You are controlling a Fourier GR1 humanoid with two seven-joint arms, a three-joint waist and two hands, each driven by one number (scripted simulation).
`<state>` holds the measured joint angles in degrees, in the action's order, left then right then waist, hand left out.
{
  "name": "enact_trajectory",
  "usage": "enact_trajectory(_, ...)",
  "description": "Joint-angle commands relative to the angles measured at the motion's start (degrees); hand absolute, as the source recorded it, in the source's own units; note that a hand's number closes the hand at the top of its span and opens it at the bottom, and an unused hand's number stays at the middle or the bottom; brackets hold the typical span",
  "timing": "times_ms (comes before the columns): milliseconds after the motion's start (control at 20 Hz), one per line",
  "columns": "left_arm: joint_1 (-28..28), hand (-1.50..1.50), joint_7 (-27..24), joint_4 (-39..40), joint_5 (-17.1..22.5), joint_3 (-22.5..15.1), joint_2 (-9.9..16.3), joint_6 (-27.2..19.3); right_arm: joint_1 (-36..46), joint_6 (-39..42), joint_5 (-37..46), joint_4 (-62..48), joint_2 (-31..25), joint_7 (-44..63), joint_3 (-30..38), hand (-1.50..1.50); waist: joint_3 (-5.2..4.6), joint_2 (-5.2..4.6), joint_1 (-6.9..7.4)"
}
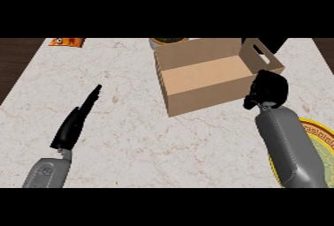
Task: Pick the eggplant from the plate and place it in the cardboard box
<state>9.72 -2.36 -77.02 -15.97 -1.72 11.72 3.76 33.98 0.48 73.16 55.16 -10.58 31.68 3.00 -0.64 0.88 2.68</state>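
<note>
The open cardboard box point(209, 75) stands at the counter's far middle, its inside bare. My right hand point(267, 90) hovers at the box's right wall, fingers curled round a dark bulk that I take for the eggplant; the hand hides most of it. The plate point(321, 134), yellow-rimmed with a green centre, lies at the right edge, largely under my right forearm, and its visible part holds nothing. My left hand point(77, 120) rests at the left with its fingers straight, well away from the box.
An orange packet point(67, 42) lies at the far left corner. A round pot point(168, 41) stands just behind the box. The counter ends in dark edges at the left and right.
</note>
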Motion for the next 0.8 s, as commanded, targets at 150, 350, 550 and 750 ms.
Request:
enact_trajectory(150,1.3,0.0,1.0,0.7,-0.5,-0.8,-0.6,0.3,17.1,6.0,12.4,4.6,10.2,30.0,-6.3,1.5,0.2,-0.63,3.65)
enact_trajectory(350,-0.2,0.0,-0.7,1.0,0.5,-0.2,0.4,1.5,23.0,14.1,16.3,6.7,10.2,41.3,-8.3,1.5,0.34,-0.87,4.23)
enact_trajectory(550,1.9,0.0,0.9,1.7,0.4,-0.1,-1.1,0.4,28.3,20.1,17.7,7.8,10.2,48.1,-9.0,1.5,0.45,-0.98,3.06)
enact_trajectory(750,1.3,0.0,-0.1,1.9,-0.6,0.2,-1.0,-1.0,30.4,20.0,18.9,7.9,10.3,51.8,-7.8,1.5,0.54,-1.18,1.35)
